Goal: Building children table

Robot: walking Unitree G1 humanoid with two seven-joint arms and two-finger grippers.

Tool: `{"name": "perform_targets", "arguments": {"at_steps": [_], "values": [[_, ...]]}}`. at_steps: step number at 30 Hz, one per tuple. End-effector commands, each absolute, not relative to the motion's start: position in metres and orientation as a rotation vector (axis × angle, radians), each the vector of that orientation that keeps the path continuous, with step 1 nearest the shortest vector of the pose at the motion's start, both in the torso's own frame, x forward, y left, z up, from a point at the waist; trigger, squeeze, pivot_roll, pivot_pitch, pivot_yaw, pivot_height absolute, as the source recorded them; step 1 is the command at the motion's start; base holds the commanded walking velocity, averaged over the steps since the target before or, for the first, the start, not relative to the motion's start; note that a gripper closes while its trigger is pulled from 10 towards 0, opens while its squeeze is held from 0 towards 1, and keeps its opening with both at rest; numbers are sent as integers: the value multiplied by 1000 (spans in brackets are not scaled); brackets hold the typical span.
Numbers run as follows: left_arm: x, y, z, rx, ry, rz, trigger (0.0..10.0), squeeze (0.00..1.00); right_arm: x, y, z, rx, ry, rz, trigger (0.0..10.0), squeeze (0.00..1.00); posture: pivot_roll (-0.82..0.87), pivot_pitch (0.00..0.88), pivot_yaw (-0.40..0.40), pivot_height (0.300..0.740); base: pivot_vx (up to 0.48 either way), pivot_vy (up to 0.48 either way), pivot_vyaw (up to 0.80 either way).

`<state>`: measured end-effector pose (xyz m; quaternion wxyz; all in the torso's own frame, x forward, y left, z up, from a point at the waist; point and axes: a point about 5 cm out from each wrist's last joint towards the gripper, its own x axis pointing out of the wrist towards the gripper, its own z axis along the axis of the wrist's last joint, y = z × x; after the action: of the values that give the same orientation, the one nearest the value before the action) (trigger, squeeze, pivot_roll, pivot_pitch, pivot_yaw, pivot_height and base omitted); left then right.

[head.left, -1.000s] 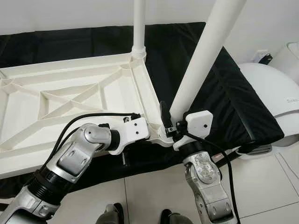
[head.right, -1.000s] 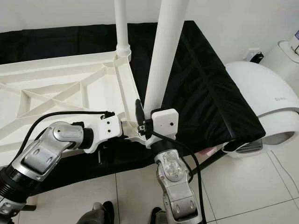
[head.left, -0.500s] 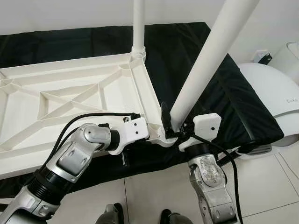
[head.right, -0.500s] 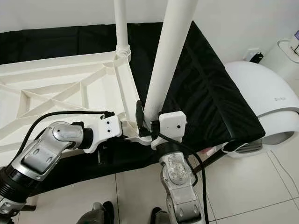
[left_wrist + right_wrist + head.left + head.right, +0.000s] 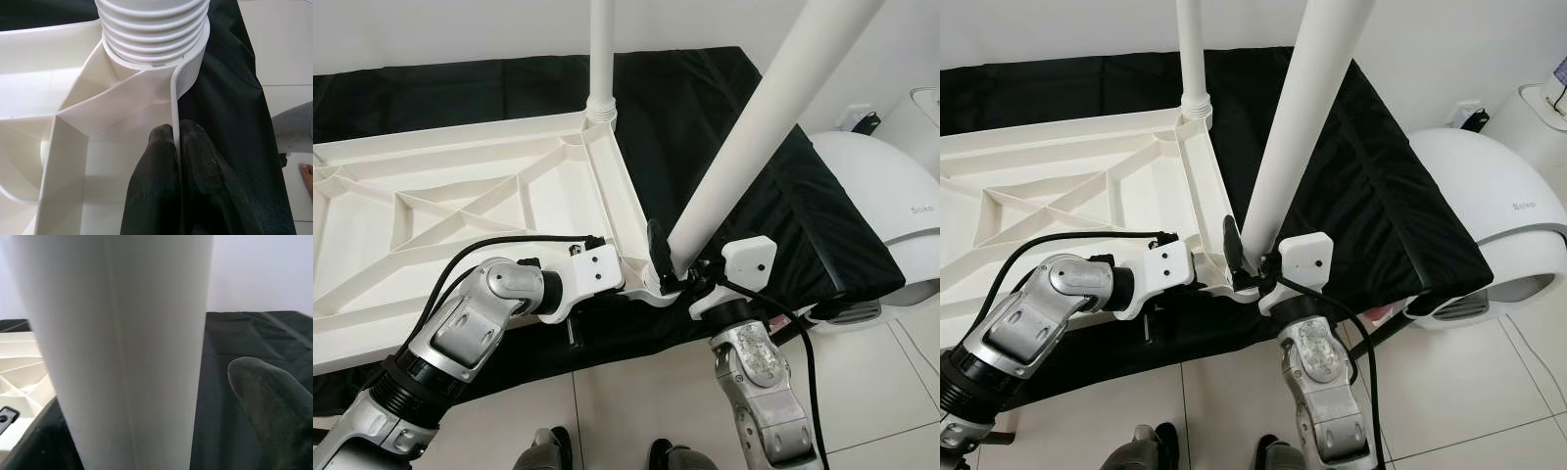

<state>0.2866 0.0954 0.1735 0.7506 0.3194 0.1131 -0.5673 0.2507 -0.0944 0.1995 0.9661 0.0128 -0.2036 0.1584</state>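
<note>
Around table leg [image 5: 744, 157] (tilted), open right pincer [image 5: 677, 277]

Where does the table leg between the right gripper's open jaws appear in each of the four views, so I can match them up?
Left eye view: the table leg slants from the tabletop's near right corner to the upper right.
Right eye view: the same leg, just right of centre, steeper.
Left wrist view: its ribbed threaded end sits in the corner socket.
Right wrist view: its smooth white shaft, close up.
Shared landmark: the black cloth.
</note>
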Motion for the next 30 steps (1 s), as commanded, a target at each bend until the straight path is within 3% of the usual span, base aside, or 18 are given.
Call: {"name": "perform_targets", "arguments": {"at_steps": [1, 16, 30], "values": [[285, 100, 152, 708, 351, -1217, 10000, 0, 254, -99, 195, 47, -373, 350, 10000, 0, -33, 211, -2, 740, 0, 0, 0], [287, 99, 153, 707, 348, -1216, 10000, 0, 273, -111, 205, 47, -341, 704, 10000, 0, -29, 213, 2, 740, 0, 0, 0], [288, 102, 154, 709, 349, -1208, 10000, 0, 278, -125, 211, -74, -218, 1093, 10000, 0, -25, 216, 2, 740, 0, 0, 0]]}}
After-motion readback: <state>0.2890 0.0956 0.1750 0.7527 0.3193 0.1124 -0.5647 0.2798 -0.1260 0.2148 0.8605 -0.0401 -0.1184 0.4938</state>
